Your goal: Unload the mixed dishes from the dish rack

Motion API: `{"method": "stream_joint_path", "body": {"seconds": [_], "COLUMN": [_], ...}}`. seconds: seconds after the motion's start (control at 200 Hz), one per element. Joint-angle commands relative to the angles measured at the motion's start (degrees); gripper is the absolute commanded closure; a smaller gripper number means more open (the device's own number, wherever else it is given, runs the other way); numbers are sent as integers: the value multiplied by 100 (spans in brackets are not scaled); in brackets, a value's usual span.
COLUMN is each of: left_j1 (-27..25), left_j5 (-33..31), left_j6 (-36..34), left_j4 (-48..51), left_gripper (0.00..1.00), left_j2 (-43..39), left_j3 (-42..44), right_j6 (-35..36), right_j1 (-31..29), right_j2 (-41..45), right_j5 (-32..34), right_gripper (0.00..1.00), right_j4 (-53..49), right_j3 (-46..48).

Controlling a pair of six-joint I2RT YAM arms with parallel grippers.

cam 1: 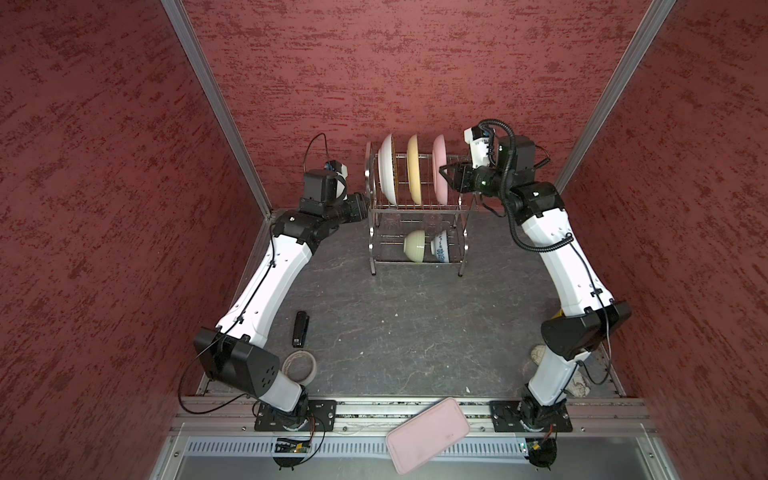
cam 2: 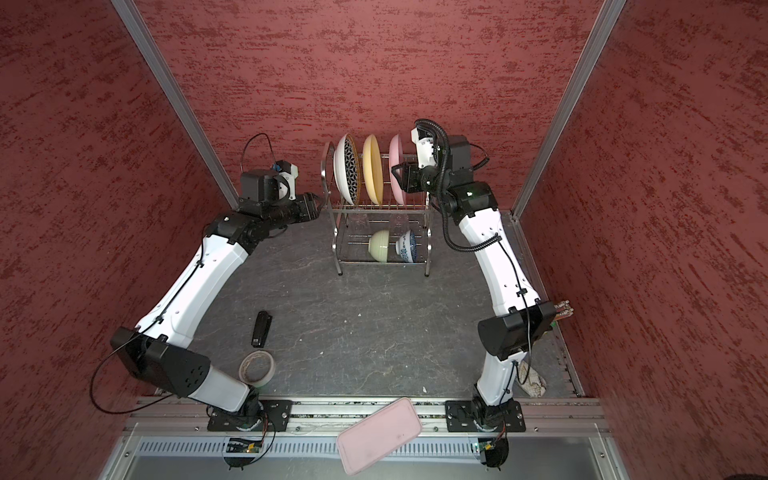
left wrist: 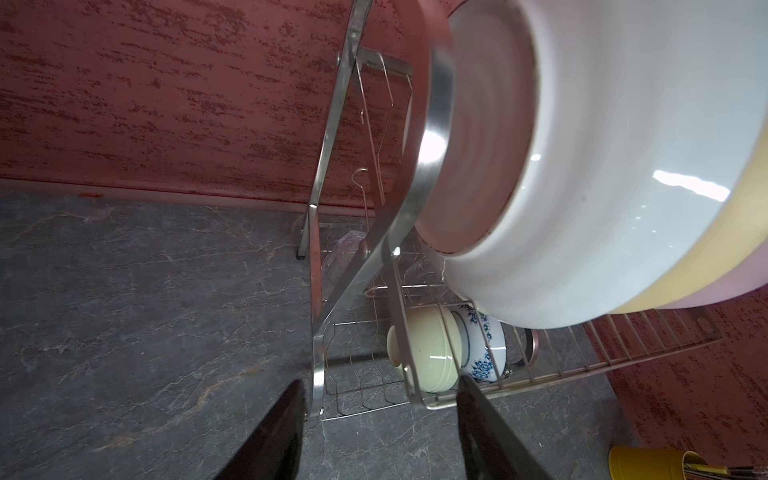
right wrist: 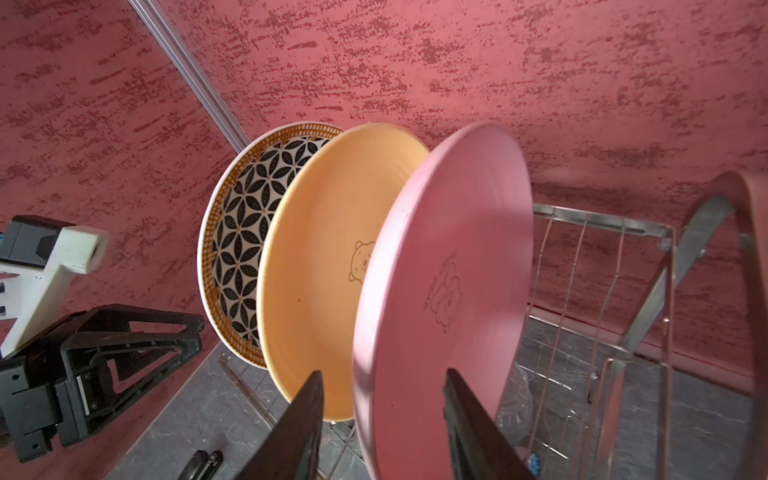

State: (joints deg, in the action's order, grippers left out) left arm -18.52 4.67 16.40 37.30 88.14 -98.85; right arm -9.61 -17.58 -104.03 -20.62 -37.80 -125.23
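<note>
Nothing unloaded: geometric plate (cam 2: 349, 174), yellow plate (cam 2: 372, 174), pink plate (cam 2: 397, 149), green bowl (cam 2: 380, 245), floral bowl (cam 2: 409, 245) all in dish rack (cam 2: 382, 210). Right gripper (right wrist: 384, 374) released, astride pink plate; left gripper (left wrist: 381, 380) released, empty.

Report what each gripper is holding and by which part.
Nothing is held. The right gripper stands open astride the rim of the pink plate, not clamped; the left gripper is open beside the dish rack.

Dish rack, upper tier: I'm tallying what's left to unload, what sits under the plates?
A pale green bowl and a blue-floral bowl lie on their sides on the lower tier. Behind them, clear glassware shows faintly, partly covered by the dish rack's wires.
</note>
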Motion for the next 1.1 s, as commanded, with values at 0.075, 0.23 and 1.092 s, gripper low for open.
{"method": "stream_joint_path", "body": {"seconds": [0.075, 0.23, 1.092], "left_j1": [-515, -481, 98], "left_j5": [-695, -819, 192], "left_j6": [-373, -351, 34], "left_j4": [348, 506, 427], "left_gripper": [42, 42, 54], "left_j2": [5, 140, 1291], "left_j3": [-734, -867, -1130], "right_j6": [-20, -15, 99], "right_j1": [-35, -35, -27], "right_j2": [443, 435, -503], "right_j5": [-188, -171, 97], "right_gripper": [51, 53, 63], "right_j4": [85, 117, -184], "right_j3": [40, 71, -843]}}
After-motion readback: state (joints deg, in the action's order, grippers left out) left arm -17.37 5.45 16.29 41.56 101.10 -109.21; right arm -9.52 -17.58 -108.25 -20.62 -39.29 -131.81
